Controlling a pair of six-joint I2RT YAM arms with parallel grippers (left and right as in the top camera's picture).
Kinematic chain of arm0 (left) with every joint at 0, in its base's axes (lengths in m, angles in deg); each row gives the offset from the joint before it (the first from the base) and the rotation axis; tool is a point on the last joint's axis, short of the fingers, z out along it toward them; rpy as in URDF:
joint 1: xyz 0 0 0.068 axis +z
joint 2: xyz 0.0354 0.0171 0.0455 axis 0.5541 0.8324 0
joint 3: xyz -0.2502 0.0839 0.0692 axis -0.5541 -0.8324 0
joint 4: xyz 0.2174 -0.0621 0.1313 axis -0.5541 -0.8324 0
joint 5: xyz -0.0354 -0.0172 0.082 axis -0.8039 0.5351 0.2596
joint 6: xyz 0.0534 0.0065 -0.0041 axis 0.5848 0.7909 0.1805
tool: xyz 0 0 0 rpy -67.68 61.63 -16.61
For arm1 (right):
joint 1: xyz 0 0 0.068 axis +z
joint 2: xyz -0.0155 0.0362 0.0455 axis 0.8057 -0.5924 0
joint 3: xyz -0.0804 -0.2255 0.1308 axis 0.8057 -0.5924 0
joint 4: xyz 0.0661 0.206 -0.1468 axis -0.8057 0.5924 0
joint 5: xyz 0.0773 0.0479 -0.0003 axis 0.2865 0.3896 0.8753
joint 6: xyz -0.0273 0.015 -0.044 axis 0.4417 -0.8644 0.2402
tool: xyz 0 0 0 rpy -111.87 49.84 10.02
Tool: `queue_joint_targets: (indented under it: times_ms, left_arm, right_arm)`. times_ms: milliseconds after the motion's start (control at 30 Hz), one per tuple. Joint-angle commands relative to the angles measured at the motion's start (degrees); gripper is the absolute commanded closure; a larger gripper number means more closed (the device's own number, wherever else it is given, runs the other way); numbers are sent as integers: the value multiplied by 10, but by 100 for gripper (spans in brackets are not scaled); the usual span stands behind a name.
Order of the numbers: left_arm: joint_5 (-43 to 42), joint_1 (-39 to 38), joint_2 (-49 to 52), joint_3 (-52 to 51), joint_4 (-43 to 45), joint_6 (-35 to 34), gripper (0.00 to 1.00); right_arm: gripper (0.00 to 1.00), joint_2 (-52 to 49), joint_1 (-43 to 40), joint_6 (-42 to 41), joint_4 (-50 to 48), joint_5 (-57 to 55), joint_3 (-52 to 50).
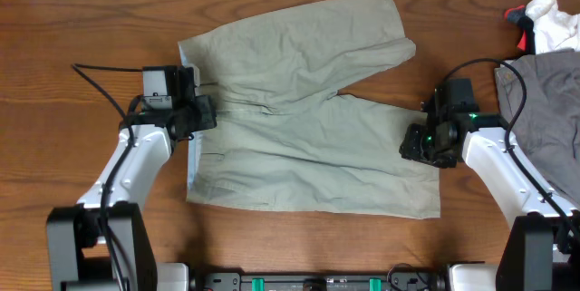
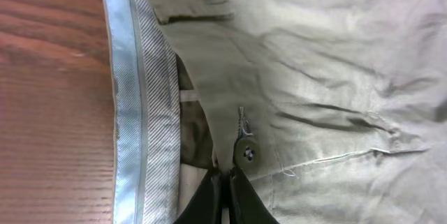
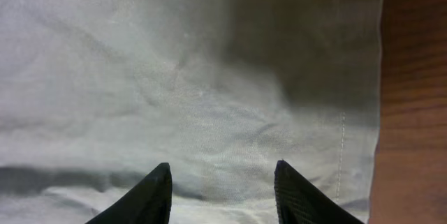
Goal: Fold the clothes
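The clothes, pale khaki-green shorts (image 1: 308,128), lie flat on the wooden table, waistband to the left and both legs pointing right. My left gripper (image 1: 198,111) is at the middle of the waistband. In the left wrist view its jaws (image 2: 227,176) are pressed together on the fly edge just below the button (image 2: 245,153), beside the striped inner waistband (image 2: 150,112). My right gripper (image 1: 419,142) sits at the hem of the near leg. In the right wrist view it (image 3: 222,169) stands open over the cloth (image 3: 209,77), with the fabric lying flat between its fingertips.
A darker grey garment (image 1: 548,110) lies at the right edge, close to the right arm. A small white-and-red cloth item (image 1: 544,17) sits at the back right. Bare wood (image 1: 91,19) surrounds the shorts on the left and front.
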State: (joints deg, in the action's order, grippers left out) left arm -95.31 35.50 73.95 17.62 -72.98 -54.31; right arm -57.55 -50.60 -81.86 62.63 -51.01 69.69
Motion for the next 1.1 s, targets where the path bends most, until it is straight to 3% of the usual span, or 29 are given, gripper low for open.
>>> queue_joint_targets:
  times_ms: [0, 233, 467, 533, 633, 867, 1067]
  left_arm:
    - [35, 10, -10, 12, -16, 0, 94]
    - [136, 31, -7, 12, -38, 0, 94]
    - [124, 35, 5, 12, -33, 0, 94]
    - [123, 35, 5, 12, -31, 1, 94]
    - [122, 35, 5, 12, -31, 0, 94]
    - [96, 36, -19, 29, -50, -2, 94]
    - [97, 36, -57, 39, -59, 1, 94]
  right_arm:
    - [54, 3, -3, 9, 0, 2, 0]
    - [54, 3, -3, 9, -2, 2, 0]
    - [51, 3, -3, 10, -7, 12, 0]
    - [65, 3, -3, 37, -26, 57, -1]
    - [77, 3, -2, 61, -61, 108, 0]
    - [78, -11, -1, -21, -107, 81, 0]
    - [81, -47, -1, -27, -103, 31, -1]
